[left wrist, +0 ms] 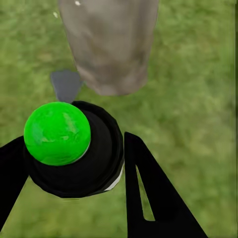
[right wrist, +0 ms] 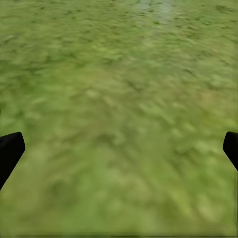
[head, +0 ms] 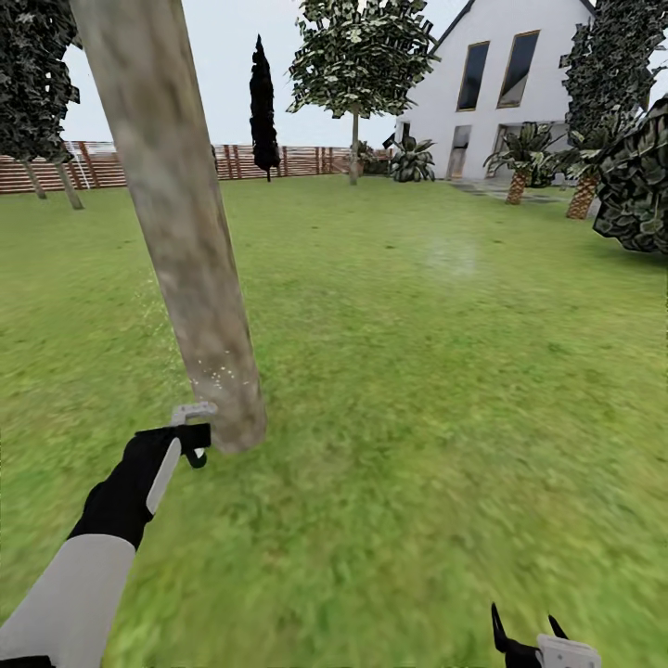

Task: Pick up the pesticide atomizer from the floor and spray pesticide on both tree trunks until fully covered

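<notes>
A thick grey-tan tree trunk (head: 181,223) rises at a lean from the garden lawn (head: 436,390). Pale pesticide specks (head: 219,377) dot its lower part. My left gripper (head: 188,438) is shut on the pesticide atomizer (head: 193,413), whose pale nozzle sits close against the trunk's base. In the left wrist view the atomizer (left wrist: 74,148) is a black body with a bright green ball top, held between my black fingers (left wrist: 148,193) of the left gripper (left wrist: 74,171), with the trunk (left wrist: 111,44) just ahead. My right gripper (head: 529,631) hangs open low over grass, its fingertips (right wrist: 10,151) wide apart.
A brown slat fence (head: 278,160) runs along the back. A white house (head: 501,88) stands far right, with palms and a dark bush (head: 635,190) near it. A dark columnar tree (head: 263,111) and leafy trees (head: 357,65) stand far off. Open grass lies to the right.
</notes>
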`<state>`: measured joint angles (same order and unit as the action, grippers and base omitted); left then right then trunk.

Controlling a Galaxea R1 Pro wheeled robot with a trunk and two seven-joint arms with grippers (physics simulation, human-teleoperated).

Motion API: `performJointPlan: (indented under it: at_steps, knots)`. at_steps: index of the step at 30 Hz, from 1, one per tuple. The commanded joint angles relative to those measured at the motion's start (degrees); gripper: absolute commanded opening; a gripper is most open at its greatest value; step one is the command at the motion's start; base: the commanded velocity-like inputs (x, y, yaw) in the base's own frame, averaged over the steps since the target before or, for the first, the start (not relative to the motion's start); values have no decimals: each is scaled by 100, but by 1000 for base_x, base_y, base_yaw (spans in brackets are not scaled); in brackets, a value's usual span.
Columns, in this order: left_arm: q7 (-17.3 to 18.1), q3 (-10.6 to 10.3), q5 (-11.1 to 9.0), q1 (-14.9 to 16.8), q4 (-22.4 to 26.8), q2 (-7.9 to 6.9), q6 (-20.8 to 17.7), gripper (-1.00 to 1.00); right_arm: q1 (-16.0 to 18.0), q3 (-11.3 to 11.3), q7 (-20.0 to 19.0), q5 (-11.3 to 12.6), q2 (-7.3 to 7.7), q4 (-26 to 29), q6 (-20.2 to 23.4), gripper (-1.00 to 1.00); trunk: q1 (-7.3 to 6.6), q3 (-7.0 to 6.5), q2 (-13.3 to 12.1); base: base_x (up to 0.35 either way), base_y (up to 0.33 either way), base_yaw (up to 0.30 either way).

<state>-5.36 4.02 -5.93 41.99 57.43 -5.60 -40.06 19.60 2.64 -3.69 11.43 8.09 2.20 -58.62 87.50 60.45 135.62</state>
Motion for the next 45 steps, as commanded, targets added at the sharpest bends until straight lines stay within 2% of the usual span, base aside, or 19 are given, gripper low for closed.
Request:
performJointPlan:
  at_steps: [1, 3, 7, 11, 13, 16, 22, 24, 26, 29, 33, 35, 37, 41, 45]
  knots:
    - [-4, -5, 4, 43, 113, 8, -33, -100, 0, 0, 0, 0, 0, 0, 0, 100, 0, 0, 0, -16, 0, 0]
    - [-8, 0, 21, 305, 166, 39, -389, -100, 0, 0, 0, 0, 0, 0, 0, 100, 0, 0, 0, -5, 0, 0]
    - [0, 33, 37, 621, 186, -66, -758, -100, 0, -1, 0, 0, 0, 0, 0, 100, 0, 0, 0, 0, 0, 0]
    - [7, -5, 2, 678, 337, 45, -1059, -100, 0, -1, 1, 0, 0, 0, 0, 100, 0, 0, 0, 0, 0, 0]
    - [8, 10, -8, 737, 366, -11, -1103, -100, 0, -1, 0, 0, 0, 0, 0, 100, 0, 0, 0, 0, 0, 0]
    - [9, 23, -15, 818, 415, -237, -1297, -100, 0, -1, 0, 0, 0, 0, 0, 100, 0, 0, 0, 0, 0, 0]
    - [9, -50, -14, 833, 788, -60, -1345, -100, 0, -1, 0, 0, 0, 0, 0, 100, 0, 0, 0, -124, 0, 0]
    - [9, -77, -19, 971, 795, -64, -1503, -100, 0, -1, 0, 0, 0, 0, 0, 100, 0, 0, 0, -8, 0, 0]
    - [9, -64, -22, 1143, 793, -137, -1718, -100, 0, -1, 0, 0, 0, 0, 0, 100, 0, 0, 0, -1, 0, 0]
    - [15, -47, -21, 1257, 788, -228, -1768, -100, 0, -1, 0, 0, 0, 0, 0, 100, 0, 0, 0, 0, 0, 0]
    - [18, -81, -22, 1393, 804, -77, -1777, -100, 0, -1, 0, 0, 0, 0, 0, 100, 0, 0, 0, 0, 0, 0]
    - [18, -74, -22, 1468, 801, -127, -1784, -100, 0, -1, 0, 0, 0, 0, 0, 100, 0, 0, 0, 0, 0, 0]
    - [18, -23, -30, 1599, 796, -498, -1785, -100, 0, -1, 0, 0, 0, 0, 4, 100, 0, 0, 0, 0, 0, 0]
    - [24, -54, -31, 1702, 802, -444, -1793, -100, 0, -1, 0, 0, 0, 0, 8, 100, 0, 0, 0, 0, 0, 0]
    - [290, -64, -19, 1648, 807, -456, -1794, -100, 0, -1, 0, 0, 0, 0, 9, 100, 0, 0, 0, 0, 0, 0]
